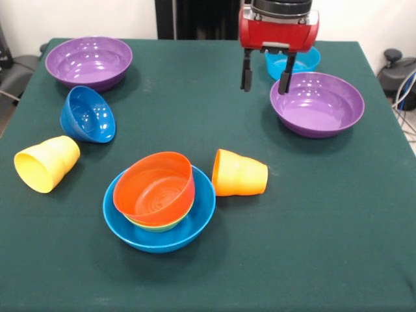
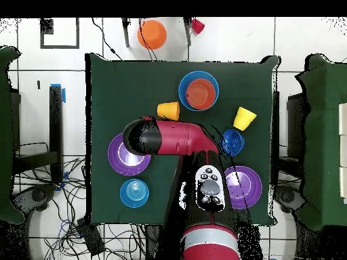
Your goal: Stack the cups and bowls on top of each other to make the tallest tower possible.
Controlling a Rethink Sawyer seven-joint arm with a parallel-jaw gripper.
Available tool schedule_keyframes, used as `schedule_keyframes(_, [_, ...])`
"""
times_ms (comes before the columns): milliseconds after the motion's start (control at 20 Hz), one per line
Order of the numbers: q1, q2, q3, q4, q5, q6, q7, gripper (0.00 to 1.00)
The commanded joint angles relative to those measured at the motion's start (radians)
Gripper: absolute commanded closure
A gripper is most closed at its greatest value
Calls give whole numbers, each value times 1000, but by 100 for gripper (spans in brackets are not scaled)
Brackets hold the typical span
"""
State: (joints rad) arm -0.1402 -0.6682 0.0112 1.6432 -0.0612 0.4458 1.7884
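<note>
My gripper (image 1: 265, 75) is open and empty. It hangs above the table just left of the right purple bowl (image 1: 317, 104), in front of the cyan bowl (image 1: 296, 63). An orange bowl (image 1: 156, 188) sits tilted in a green bowl (image 1: 153, 227), both nested in the large blue bowl (image 1: 192, 229). The orange cup (image 1: 239, 173) lies on its side right of this nest. The yellow cup (image 1: 47, 162) lies on its side at the left. The dark blue bowl (image 1: 88, 115) rests tilted on its edge. The second purple bowl (image 1: 88, 62) stands at the far left.
In the overhead view my arm (image 2: 173, 139) covers part of the purple bowl (image 2: 120, 154). A red cup (image 2: 197, 26) and a round orange thing (image 2: 152, 34) lie off the table, on the floor past its edge.
</note>
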Motion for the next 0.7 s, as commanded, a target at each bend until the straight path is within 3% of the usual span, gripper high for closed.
schedule_keyframes(50, [32,60,25,79,-16,-37,147,0])
schedule_keyframes(350, [49,82,-31,134,-65,-107,139,0])
schedule_keyframes(700, [-3,108,17,162,-62,-158,82,0])
